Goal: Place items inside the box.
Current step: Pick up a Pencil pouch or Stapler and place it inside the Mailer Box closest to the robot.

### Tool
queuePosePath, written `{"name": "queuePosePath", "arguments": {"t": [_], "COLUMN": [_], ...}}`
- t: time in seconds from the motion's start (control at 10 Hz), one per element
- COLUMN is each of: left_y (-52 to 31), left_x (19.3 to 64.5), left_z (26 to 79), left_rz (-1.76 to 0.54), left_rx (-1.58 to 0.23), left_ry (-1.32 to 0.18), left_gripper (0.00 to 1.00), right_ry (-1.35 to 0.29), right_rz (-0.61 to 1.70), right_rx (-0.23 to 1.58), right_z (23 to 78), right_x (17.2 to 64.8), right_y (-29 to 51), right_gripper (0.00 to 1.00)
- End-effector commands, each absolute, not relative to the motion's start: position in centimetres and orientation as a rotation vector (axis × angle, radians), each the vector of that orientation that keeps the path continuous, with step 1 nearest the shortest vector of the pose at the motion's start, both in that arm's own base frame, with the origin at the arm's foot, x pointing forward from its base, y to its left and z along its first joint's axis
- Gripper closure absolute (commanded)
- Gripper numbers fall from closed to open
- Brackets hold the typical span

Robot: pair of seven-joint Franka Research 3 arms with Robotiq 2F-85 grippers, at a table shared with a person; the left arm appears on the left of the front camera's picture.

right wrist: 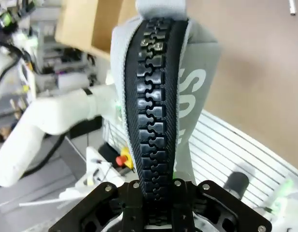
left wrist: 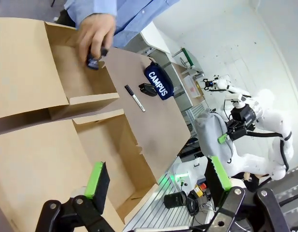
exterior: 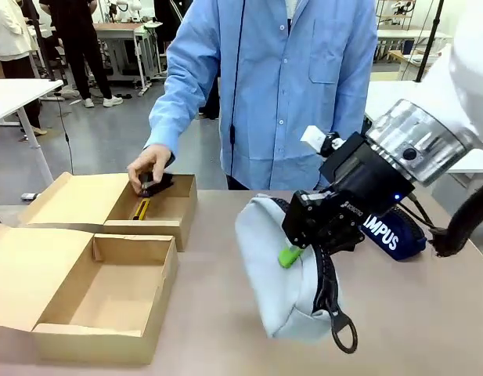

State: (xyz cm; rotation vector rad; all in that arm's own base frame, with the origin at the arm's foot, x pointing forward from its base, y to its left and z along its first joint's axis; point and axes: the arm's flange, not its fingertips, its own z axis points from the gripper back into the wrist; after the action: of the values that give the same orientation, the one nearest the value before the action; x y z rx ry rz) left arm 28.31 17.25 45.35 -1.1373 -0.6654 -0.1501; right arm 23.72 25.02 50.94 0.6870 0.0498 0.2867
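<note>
While the right gripper (exterior: 302, 247) clamps the grey pouch (exterior: 274, 278) by its zip above the table, a person's hand (exterior: 149, 168) with a stapler (exterior: 156, 186) reaches into the far box (exterior: 143, 228), beside the knife (exterior: 141, 209). The left gripper (left wrist: 157, 175) hangs spread by the near box. The CAMPUS pouch (exterior: 391, 232) and marker (left wrist: 134, 98) lie beyond.

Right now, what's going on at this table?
The right gripper holds the grey zip pouch up by its zipper edge. The person's hand holds a small black item in the far cardboard box, beside the yellow utility knife. The left gripper hovers open by the near box. The navy CAMPUS pouch and marker lie on the table.
</note>
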Motion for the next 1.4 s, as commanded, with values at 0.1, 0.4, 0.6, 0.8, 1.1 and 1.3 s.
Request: {"name": "queuePosePath", "arguments": {"t": [0.1, 0.4, 0.6, 0.8, 1.1, 1.3], "left_y": [17.2, 17.2, 17.2, 17.2, 17.2, 17.2], "left_x": [28.4, 28.4, 28.4, 28.4, 28.4, 28.4], "left_z": [45.4, 45.4, 45.4, 45.4, 45.4, 45.4], "left_rz": [-0.167, -0.167, -0.167, -0.167, -0.167, -0.167], "left_rx": [-1.150, -1.150, -1.150, -1.150, -1.150, -1.150], "left_ry": [-0.692, -0.692, -0.692, -0.692, -0.692, -0.692], "left_gripper": [0.00, 0.00, 0.00, 0.00, 0.00, 0.00], "right_ry": [0.105, 0.075, 0.069, 0.114, 0.192, 0.251], "right_rz": [0.395, 0.327, 0.101, -0.067, 0.048, 0.170], "right_rx": [0.656, 0.659, 0.697, 0.770, 0.709, 0.665], "right_z": [51.6, 52.1, 55.0, 55.1, 50.8, 49.6], "right_x": [25.1, 23.8, 24.1, 26.7, 31.4, 31.7], "right_y": [25.6, 29.4, 37.3, 43.5, 51.7, 54.7], "right_gripper": [1.00, 0.92, 0.92, 0.92, 0.92, 0.92]}}
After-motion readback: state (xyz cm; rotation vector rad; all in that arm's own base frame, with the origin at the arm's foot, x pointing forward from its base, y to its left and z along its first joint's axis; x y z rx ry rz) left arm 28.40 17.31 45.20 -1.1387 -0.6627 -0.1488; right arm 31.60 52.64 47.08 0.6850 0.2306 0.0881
